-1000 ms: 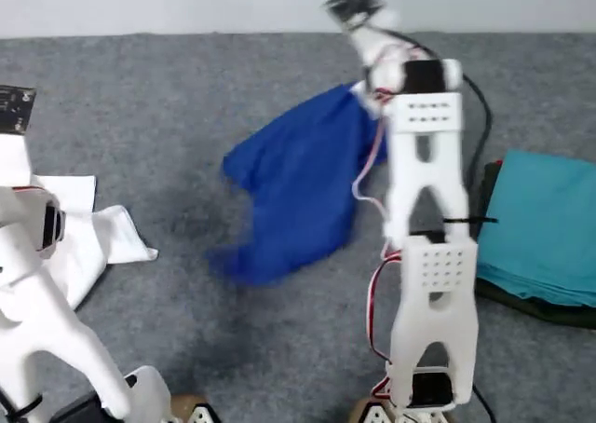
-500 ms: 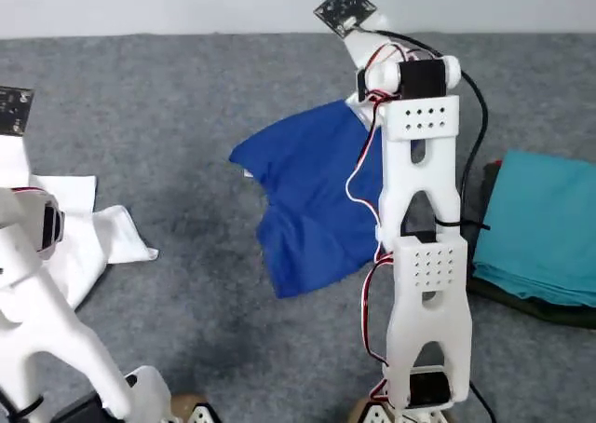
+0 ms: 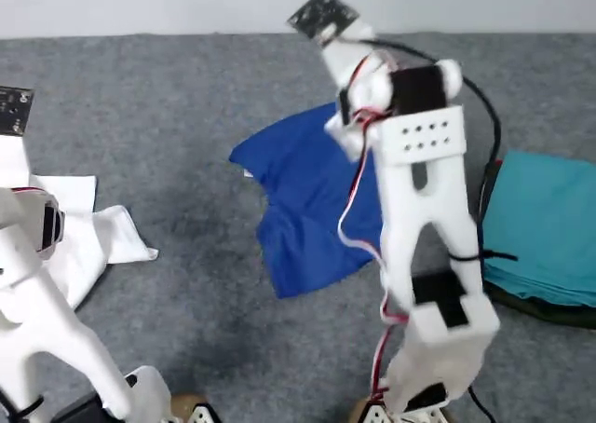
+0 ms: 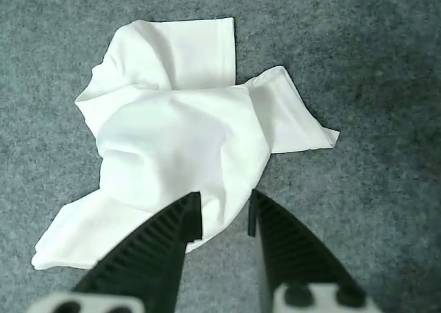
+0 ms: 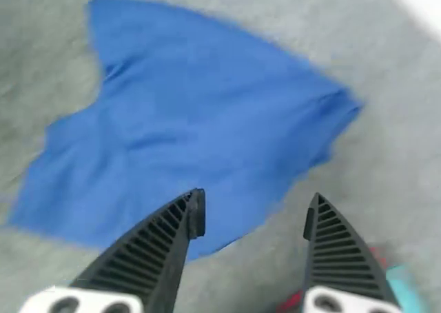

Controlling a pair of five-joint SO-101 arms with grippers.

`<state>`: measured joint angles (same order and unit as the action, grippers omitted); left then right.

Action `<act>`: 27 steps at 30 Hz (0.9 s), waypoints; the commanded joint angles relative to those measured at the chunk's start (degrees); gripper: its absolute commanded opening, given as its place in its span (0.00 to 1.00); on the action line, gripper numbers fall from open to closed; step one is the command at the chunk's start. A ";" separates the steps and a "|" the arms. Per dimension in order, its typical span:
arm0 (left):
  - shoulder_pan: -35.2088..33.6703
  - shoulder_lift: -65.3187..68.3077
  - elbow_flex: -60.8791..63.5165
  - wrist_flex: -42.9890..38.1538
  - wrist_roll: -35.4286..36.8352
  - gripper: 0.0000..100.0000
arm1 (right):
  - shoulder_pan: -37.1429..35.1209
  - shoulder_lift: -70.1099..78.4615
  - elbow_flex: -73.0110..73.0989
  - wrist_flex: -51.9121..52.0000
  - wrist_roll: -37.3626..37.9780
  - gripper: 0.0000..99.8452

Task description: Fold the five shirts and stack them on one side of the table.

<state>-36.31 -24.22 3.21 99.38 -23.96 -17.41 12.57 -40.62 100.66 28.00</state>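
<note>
Right pincer [image 5: 256, 201] hangs part open and empty over the blue shirt [image 5: 193, 113], which lies rumpled in the middle of the counter [image 3: 158, 106]. I'd flatten it out first, then pinch a clean edge so the fold comes out square like the teal stack [image 3: 540, 227].

table [image 3: 158, 97]: gray, fuzzy top like a rug, w/ tiny dark specks, runs all the way across | wall [image 3: 186, 4]: pale, plain strip at the back, right behind the table's far edge
</note>
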 commanded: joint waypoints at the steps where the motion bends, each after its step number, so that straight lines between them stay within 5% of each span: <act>1: -0.35 -1.85 -0.22 0.79 0.18 0.12 | -4.35 -9.36 13.80 2.15 -4.22 0.24; 8: -0.44 -1.76 -0.22 0.70 0.26 0.12 | -16.48 -11.82 30.24 1.19 -16.35 0.24; 15: -0.44 -1.93 -0.13 0.88 0.26 0.12 | -27.03 -11.82 48.79 -13.93 -20.66 0.24; 27: -7.91 -1.58 -0.13 0.62 0.00 0.12 | -28.18 -8.48 62.51 -31.52 -20.31 0.24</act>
<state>-43.08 -24.22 3.21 99.38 -23.96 -45.54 3.78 22.07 70.77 8.04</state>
